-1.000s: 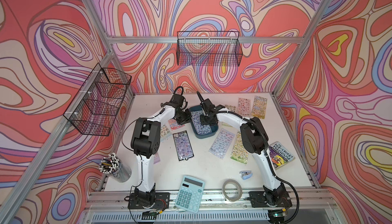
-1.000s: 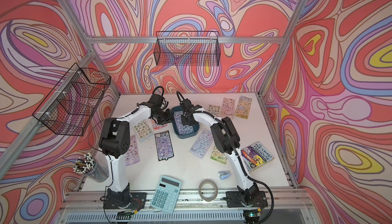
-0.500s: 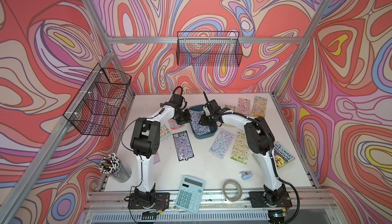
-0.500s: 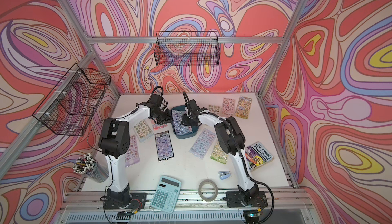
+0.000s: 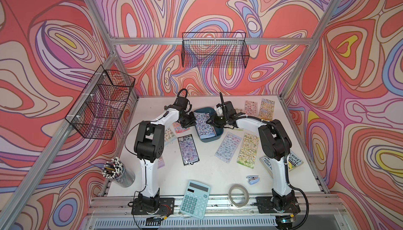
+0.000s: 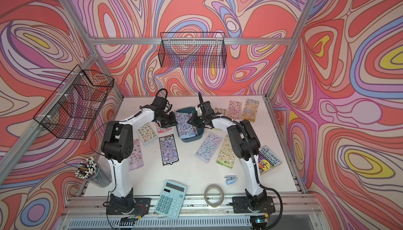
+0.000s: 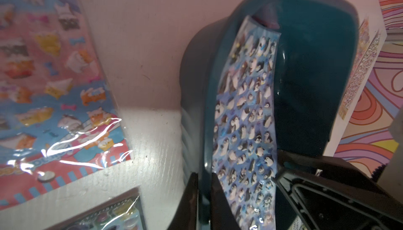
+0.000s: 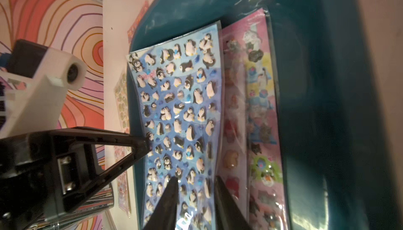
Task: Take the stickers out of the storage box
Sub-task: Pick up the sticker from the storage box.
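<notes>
On the white table (image 5: 218, 174), the storage box (image 5: 207, 140) sat tilted, its rim clamped by the left gripper (image 7: 204, 174), apparently to steady it, while the right gripper (image 8: 196, 178), half closed, straddled the penguin sheet (image 8: 181, 109) that leaned inside against a pink sheet (image 8: 257, 109), though whether it actually held the sheet could not be told.

Your top views looked down from high in front over the whole table (image 5: 209, 172); both wrist cameras sat close, sharing the storage box (image 7: 309, 70).
</notes>
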